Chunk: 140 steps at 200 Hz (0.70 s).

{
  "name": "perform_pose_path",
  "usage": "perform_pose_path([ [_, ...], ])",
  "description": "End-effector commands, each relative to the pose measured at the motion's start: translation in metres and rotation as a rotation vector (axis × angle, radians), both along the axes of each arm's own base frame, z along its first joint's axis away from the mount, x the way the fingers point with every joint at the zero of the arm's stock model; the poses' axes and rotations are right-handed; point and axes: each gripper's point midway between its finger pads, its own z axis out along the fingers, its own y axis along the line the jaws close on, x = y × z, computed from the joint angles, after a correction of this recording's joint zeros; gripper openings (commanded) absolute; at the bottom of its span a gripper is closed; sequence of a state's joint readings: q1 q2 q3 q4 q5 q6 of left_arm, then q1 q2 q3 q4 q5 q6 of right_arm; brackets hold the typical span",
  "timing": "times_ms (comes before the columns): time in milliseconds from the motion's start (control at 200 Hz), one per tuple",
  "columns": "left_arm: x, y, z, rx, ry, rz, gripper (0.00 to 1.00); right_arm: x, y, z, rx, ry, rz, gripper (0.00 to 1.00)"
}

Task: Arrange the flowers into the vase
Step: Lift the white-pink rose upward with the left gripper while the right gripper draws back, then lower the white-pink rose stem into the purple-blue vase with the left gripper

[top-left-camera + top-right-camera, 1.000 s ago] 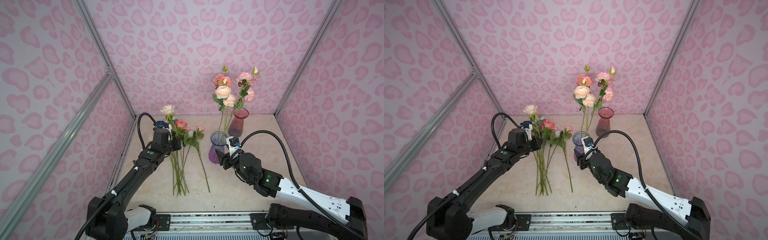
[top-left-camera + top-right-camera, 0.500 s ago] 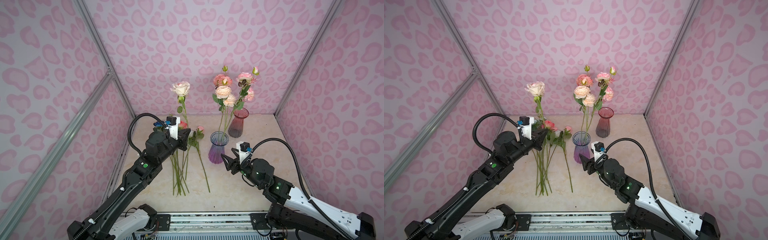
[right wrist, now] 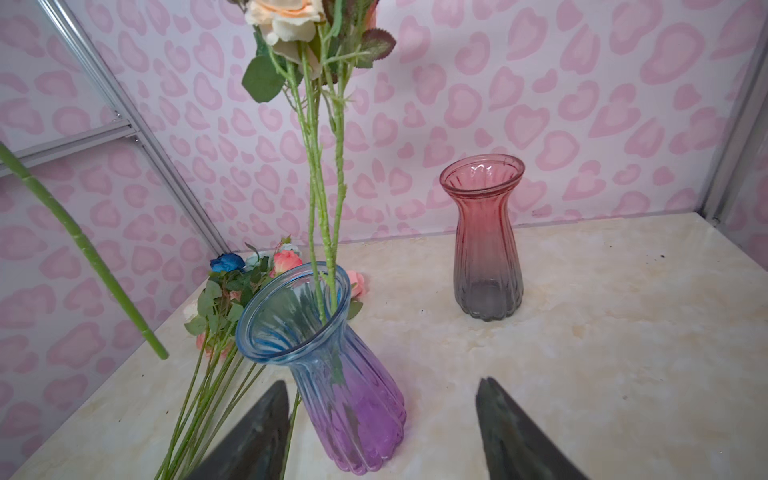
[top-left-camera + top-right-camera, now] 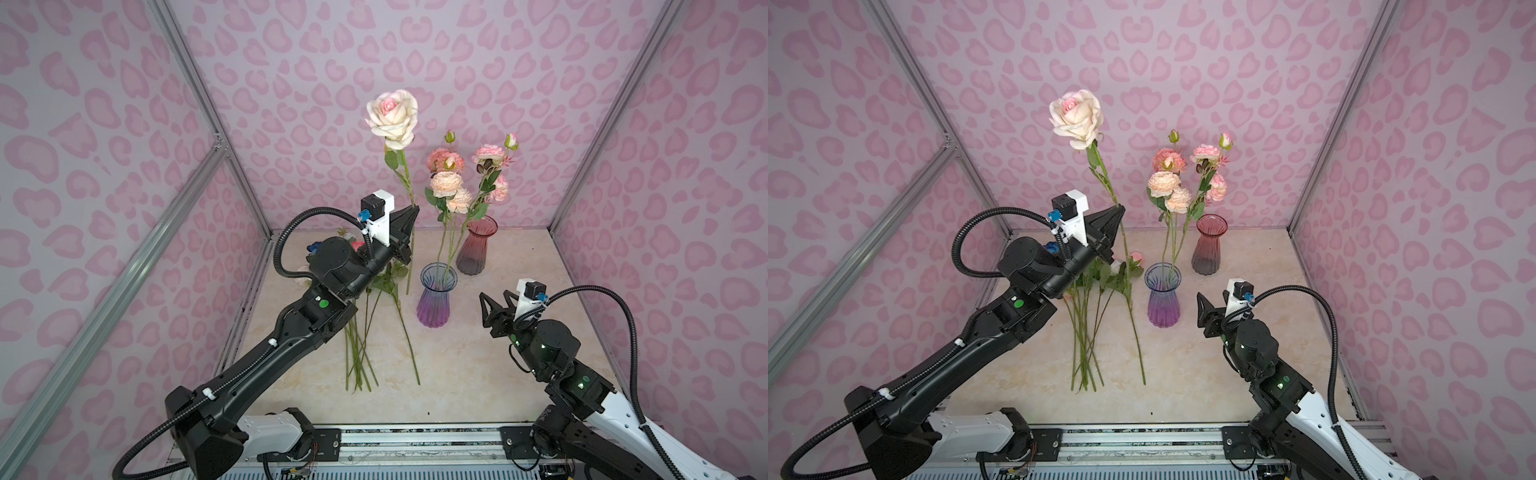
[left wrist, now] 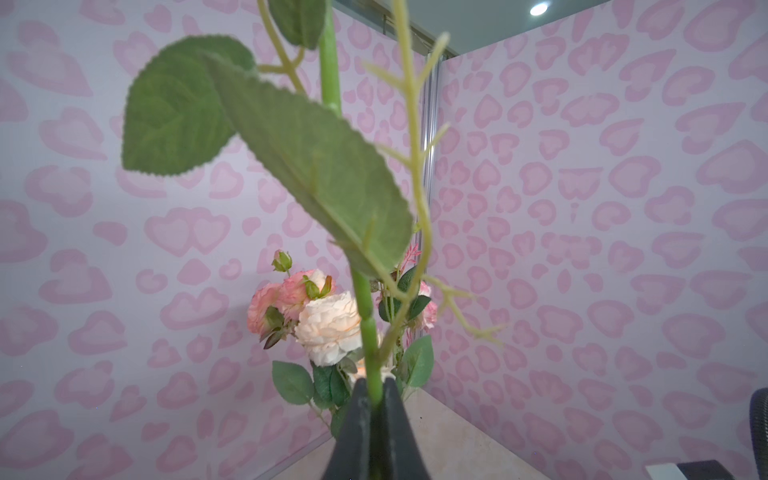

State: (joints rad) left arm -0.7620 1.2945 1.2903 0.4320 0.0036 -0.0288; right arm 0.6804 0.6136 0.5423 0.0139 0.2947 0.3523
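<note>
A tall cream rose with a pink heart (image 4: pixel 392 118) (image 4: pixel 1076 118) stands nearly upright in the upper centre of both top views. The left gripper (image 4: pixel 412 212) (image 4: pixel 1121 209) is clenched on its green stem about halfway down. In the left wrist view the two black fingers pinch the stem (image 5: pixel 376 395), and broad green leaves fill the upper centre of the frame. The cut end of the stem hangs just left of a ribbed glass vase that fades from blue at the rim to purple at the base (image 4: pixel 436 299) (image 4: pixel 1163 299) (image 3: pixel 345 395), without touching it.

That vase stands upright at the centre of the frame and holds several thin stems topped with pink and peach peony-like blooms (image 4: pixel 446 183) (image 4: pixel 1163 183). Behind it and a little to the right stands a second ribbed glass vase, red at the top and grey at the base (image 4: pixel 473 249) (image 4: pixel 1208 249) (image 3: pixel 486 249); the two are apart.

Left of the blue and purple vase, a loose bunch of long-stemmed flowers (image 4: pixel 357 353) (image 4: pixel 1086 332) lies flat on the pale marbled desk (image 4: pixel 478 374), stems towards the bottom of the frame. One deep blue bloom (image 3: pixel 227 262) shows among them in the right wrist view.

The right gripper (image 4: pixel 493 297) (image 4: pixel 1212 299) hovers at centre right, released, its fingers spread and holding nothing, near the blue and purple vase. Walls with pink heart-shaped blotches (image 4: pixel 291 62) enclose the scene.
</note>
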Motion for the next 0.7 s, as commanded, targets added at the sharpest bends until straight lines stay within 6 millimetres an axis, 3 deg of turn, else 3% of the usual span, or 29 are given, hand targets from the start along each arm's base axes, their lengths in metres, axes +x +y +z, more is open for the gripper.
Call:
perform_pose_path([
  [0,-0.008,-0.001,0.031,-0.103,-0.159,0.012,0.03,0.000,-0.004,-0.003,0.028,0.018,-0.008,0.71],
  [300,-0.014,-0.024,0.032,-0.130,-0.194,-0.048,0.03,0.006,-0.002,-0.003,0.016,0.028,-0.004,0.71],
  [695,0.018,-0.075,-0.049,0.024,-0.004,-0.085,0.03,0.008,-0.001,-0.014,0.028,0.045,-0.011,0.71],
])
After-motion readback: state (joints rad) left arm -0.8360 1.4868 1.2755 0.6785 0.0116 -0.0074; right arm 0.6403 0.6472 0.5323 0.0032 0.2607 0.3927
